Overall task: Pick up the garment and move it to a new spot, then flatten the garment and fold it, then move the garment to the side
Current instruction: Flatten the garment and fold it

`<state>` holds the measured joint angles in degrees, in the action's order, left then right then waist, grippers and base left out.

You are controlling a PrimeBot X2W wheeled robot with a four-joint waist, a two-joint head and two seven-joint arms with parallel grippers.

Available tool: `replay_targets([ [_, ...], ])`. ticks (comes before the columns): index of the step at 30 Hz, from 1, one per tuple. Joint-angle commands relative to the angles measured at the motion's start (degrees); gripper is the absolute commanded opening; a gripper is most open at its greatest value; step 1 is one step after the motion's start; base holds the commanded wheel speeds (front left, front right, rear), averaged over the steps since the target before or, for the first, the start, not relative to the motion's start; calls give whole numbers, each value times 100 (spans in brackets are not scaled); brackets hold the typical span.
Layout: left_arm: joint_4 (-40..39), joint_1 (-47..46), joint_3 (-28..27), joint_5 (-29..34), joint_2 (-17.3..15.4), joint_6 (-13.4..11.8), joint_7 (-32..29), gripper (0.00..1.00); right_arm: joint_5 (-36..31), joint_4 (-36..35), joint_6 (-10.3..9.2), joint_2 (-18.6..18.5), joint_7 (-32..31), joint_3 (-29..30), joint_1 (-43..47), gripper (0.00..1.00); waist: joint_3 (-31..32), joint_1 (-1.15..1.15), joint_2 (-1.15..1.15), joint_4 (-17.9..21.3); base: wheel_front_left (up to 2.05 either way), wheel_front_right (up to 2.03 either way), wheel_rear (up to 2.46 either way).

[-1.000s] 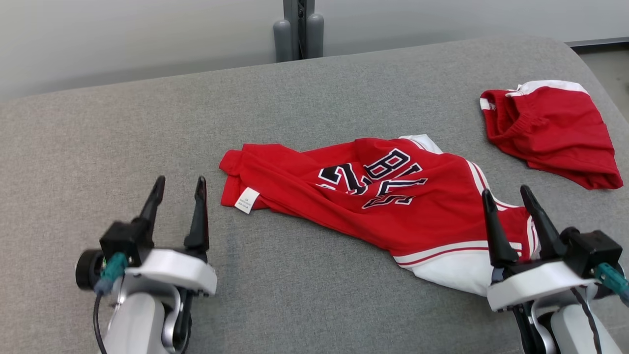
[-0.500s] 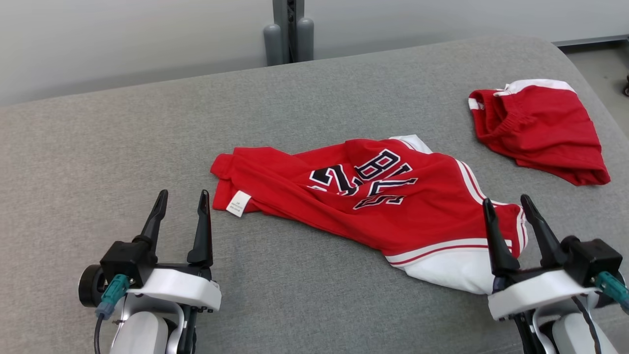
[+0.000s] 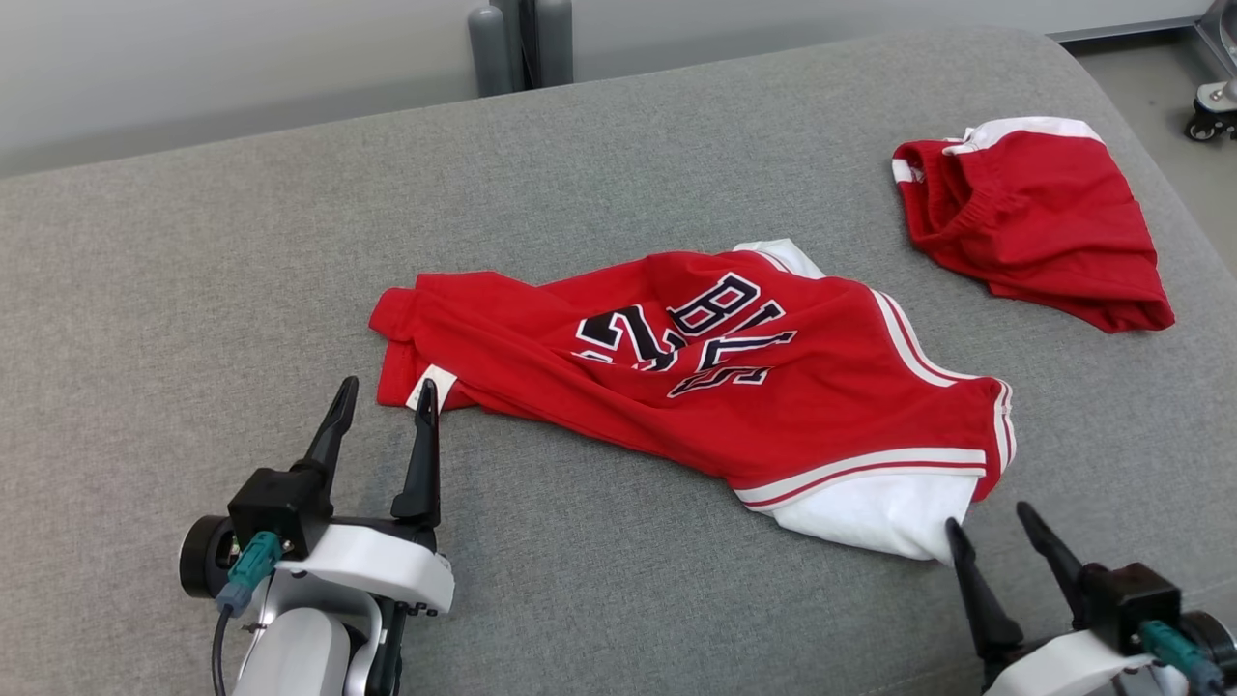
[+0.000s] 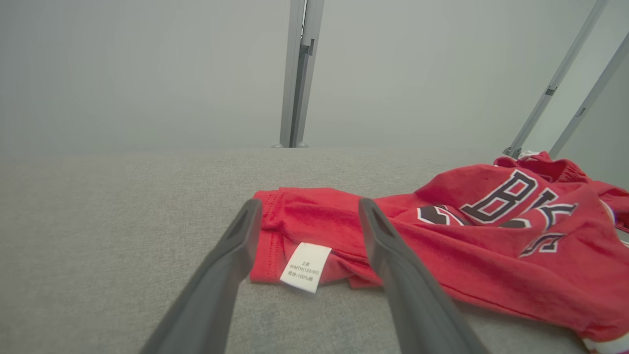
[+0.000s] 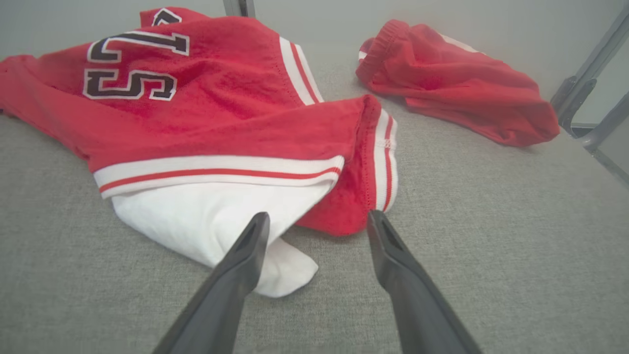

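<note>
Status: left gripper (image 3: 387, 385) spread, empty; since a sec. ago tips have closed in on shirt (image 3: 696, 387), label (image 4: 304, 268) now between them; right gripper (image 3: 988, 517) spread, white hem (image 5: 206, 221) just ahead; pickup likely imminent, no grasp yet.

jersey (image 3: 841, 406) lettering partly folded under, care label (image 4: 305, 268) print illegible

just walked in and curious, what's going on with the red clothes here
A two-armed robot is lining up on a crumpled red jersey lying on a grey padded surface. Its left end effector is open at the corner with the white label, and its right end effector is open by the white end. Nothing is gripped yet. A second red garment lies apart.
</note>
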<state>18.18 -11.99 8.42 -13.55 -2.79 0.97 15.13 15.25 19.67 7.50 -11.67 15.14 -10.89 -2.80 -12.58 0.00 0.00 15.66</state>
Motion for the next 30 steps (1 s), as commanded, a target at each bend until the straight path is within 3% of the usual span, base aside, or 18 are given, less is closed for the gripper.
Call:
replay_targets([
  [1, 30, -79, 11, 17, -24, 24, 1, 100, -82, 78, -1, -82, -3, -163, 36, 100, -6, 0, 0, -5, 0, 0, 0],
  [9, 107, -111, -5, 68, -25, 41, 1, 100, -216, 273, -1, -566, -3, -1014, 32, 100, -16, 0, 0, -6, 0, 0, 0],
  [25, 177, -118, 11, 96, -25, 64, 1, 100, -774, 876, -1, -493, -3, -963, -440, 100, -21, 0, 0, -223, 0, 0, 0],
  [26, 180, -110, 10, 96, -25, 69, 1, 100, -725, 942, -1, -494, -3, -1001, -458, 46, -22, 0, 0, -237, 0, 0, 0],
  [27, 183, -103, 14, 96, -24, 74, 1, 100, -673, 992, -1, -499, -3, -1053, -486, 0, -21, 0, 0, -250, 0, 0, 0],
  [30, 195, -87, 29, 85, -25, 80, 1, 100, -227, 1027, -1, -425, -3, -1257, -535, 0, -3, 0, 0, -275, 0, 0, 0],
])
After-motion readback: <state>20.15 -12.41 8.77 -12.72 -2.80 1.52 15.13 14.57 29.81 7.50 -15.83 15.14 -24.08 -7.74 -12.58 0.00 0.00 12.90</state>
